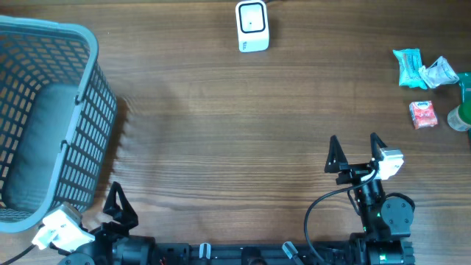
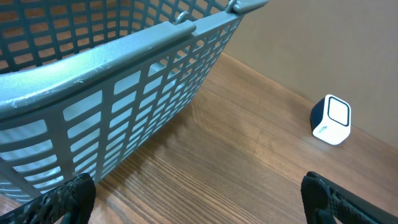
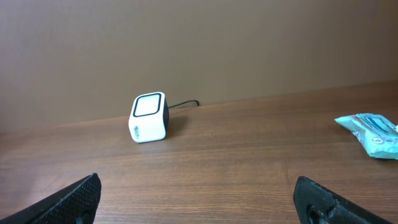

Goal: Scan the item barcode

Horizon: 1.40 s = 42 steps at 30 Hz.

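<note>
The right gripper (image 1: pixel 355 149), spread wide and empty (left gripper (image 2: pixel 199 200) likewise), should pinch the red packet (image 1: pixel 422 115) by one edge.

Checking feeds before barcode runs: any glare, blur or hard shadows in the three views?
Overhead: even light, only a soft shadow right of the basket; green item cropped by the right edge. Left wrist: basket sharp, no glare; fingertips dark and soft. Right wrist: scanner sharp, no glare on it; teal pack cut by the frame edge.
</note>
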Each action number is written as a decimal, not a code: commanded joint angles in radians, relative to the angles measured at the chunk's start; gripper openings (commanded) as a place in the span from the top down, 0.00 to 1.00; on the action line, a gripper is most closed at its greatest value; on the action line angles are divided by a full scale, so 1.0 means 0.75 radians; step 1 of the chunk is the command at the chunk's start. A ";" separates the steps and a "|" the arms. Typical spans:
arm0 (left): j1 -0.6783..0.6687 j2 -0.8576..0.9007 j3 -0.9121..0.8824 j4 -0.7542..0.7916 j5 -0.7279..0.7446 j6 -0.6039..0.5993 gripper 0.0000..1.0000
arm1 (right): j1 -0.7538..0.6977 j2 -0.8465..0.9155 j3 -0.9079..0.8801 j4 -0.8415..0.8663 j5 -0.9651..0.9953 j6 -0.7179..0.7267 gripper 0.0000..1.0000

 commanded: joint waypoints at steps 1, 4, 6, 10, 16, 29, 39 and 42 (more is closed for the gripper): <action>-0.006 -0.007 0.000 0.005 0.001 -0.007 0.00 | 0.007 -0.015 -0.002 0.005 0.024 -0.015 0.00; -0.006 -0.007 0.000 0.005 0.001 -0.007 0.00 | 0.007 -0.015 -0.002 0.005 0.024 -0.015 0.00; -0.006 -0.007 0.000 0.005 0.001 -0.007 0.00 | 0.007 -0.015 -0.002 0.005 0.024 -0.015 0.00; -0.006 -0.007 0.000 0.005 -0.005 -0.002 0.00 | 0.007 -0.015 -0.002 0.005 0.024 -0.015 0.00; 0.095 -0.008 -0.235 0.456 0.185 0.230 0.00 | 0.007 -0.015 -0.002 0.005 0.024 -0.015 0.00; 0.192 -0.015 -0.976 1.403 0.506 0.492 0.00 | 0.007 -0.015 -0.002 0.005 0.024 -0.015 0.00; 0.190 -0.015 -1.036 1.447 0.644 0.629 0.00 | 0.007 -0.015 -0.002 0.005 0.024 -0.015 0.00; 0.182 -0.015 -1.036 1.448 0.659 0.639 0.00 | 0.007 -0.015 -0.002 0.005 0.024 -0.015 0.00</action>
